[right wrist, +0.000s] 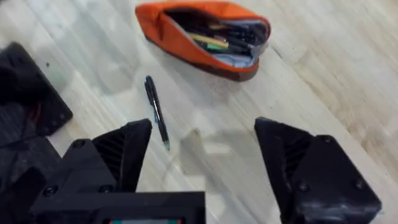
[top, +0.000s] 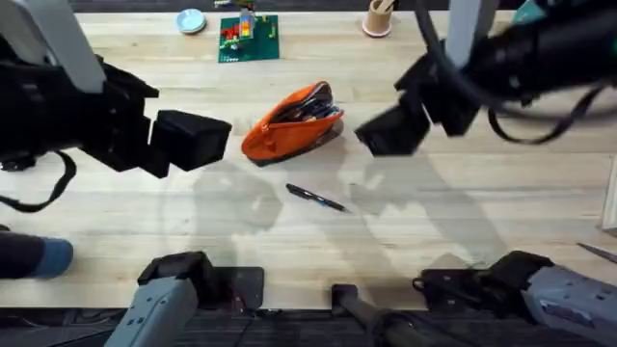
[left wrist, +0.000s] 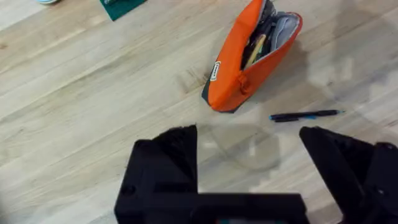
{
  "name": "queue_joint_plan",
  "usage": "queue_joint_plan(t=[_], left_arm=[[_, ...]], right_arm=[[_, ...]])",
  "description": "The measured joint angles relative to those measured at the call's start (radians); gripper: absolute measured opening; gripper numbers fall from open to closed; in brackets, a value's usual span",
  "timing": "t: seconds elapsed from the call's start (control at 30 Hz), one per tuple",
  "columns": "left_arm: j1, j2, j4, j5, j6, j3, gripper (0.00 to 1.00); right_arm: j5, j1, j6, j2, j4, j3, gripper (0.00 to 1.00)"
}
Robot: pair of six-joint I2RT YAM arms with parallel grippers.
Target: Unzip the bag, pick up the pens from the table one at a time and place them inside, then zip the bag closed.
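We see the bag (top: 292, 123), a soft orange fabric pouch, lying unzipped mid-table (top: 145, 231) with pens already inside. One slim dark pen (top: 316, 198) lies just in front of it on the grained wood. It looks light, stiff and slippery, so we would pinch it mid-barrel. The left gripper (left wrist: 249, 162) and right gripper (right wrist: 202, 155) both hover with fingers spread, holding nothing.

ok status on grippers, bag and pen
Left gripper open, right gripper open, both empty above table. Bag unzipped, items inside. One pen on table, nothing blocking it.
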Motion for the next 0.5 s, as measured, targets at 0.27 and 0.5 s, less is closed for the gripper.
queue_joint_plan(t=[0.27,0.5], left_arm=[[0.0,0.0,0.0,0.0,0.0,0.0,0.993],[0.0,0.0,0.0,0.0,0.0,0.0,0.995]], right_arm=[[0.0,0.03,-0.038,-0.041,0.108,-0.182,0.996],[0.012,0.111,-0.043,-0.008,0.177,-0.266,0.995]])
